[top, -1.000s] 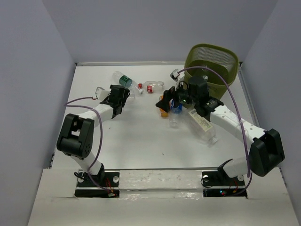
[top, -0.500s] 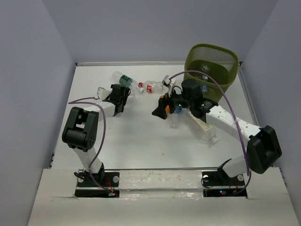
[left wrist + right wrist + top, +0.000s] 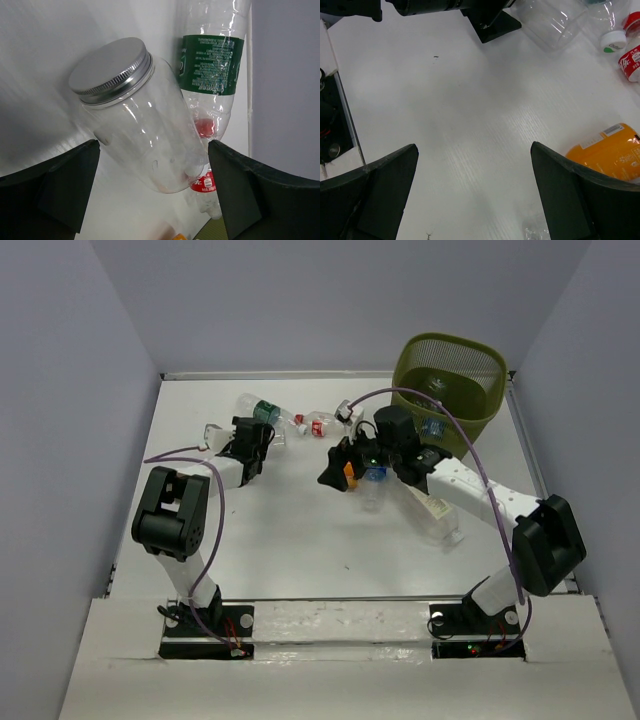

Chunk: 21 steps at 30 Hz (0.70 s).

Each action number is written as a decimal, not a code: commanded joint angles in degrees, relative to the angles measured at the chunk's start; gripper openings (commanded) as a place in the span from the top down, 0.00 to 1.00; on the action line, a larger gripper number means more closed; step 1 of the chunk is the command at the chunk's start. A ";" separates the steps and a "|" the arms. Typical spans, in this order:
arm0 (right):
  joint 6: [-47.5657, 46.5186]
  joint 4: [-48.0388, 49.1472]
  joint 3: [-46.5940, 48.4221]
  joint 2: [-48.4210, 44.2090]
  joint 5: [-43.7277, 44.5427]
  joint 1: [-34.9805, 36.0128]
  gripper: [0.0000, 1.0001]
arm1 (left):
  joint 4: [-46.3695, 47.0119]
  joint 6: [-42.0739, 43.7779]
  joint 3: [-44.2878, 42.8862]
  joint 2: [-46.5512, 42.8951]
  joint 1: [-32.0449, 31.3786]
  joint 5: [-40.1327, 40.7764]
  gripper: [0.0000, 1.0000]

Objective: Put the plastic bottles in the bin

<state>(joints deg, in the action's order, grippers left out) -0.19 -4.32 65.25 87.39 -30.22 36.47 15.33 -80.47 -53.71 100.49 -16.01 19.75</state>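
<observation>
Both grippers wide open, holding nothing.
Left gripper (image 3: 155, 190) gapes around a silver-lidded clear plastic jar (image 3: 145, 140); right gripper (image 3: 475, 192) beside an orange plastic bottle (image 3: 607, 150); olive-green mesh bin (image 3: 450, 338), far-right corner.

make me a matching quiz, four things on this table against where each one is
1 jar with metal lid
2 orange bottle
3 bin
4 green-label bottle

a far right corner of the table
b between the open fingers of the left gripper
c lying just beyond the jar
d lying next to the open right gripper

Pairs: 1-b, 2-d, 3-a, 4-c
</observation>
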 commanded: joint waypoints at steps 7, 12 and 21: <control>-0.08 0.80 4.44 2.16 0.86 0.97 0.00 | 1.54 0.13 -1.83 3.13 2.47 0.64 0.01; 0.01 0.80 5.06 2.61 1.48 0.97 0.00 | -1.35 1.80 -3.42 4.63 3.44 -1.12 0.01; 0.01 0.45 4.80 0.94 4.63 0.97 0.00 | -1.10 4.96 0.18 1.56 4.58 -1.29 0.27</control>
<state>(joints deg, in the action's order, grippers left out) -0.19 -4.49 68.03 89.71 -28.08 36.88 16.56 -78.65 -55.53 104.92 -12.32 17.76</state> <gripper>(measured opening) 0.994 0.861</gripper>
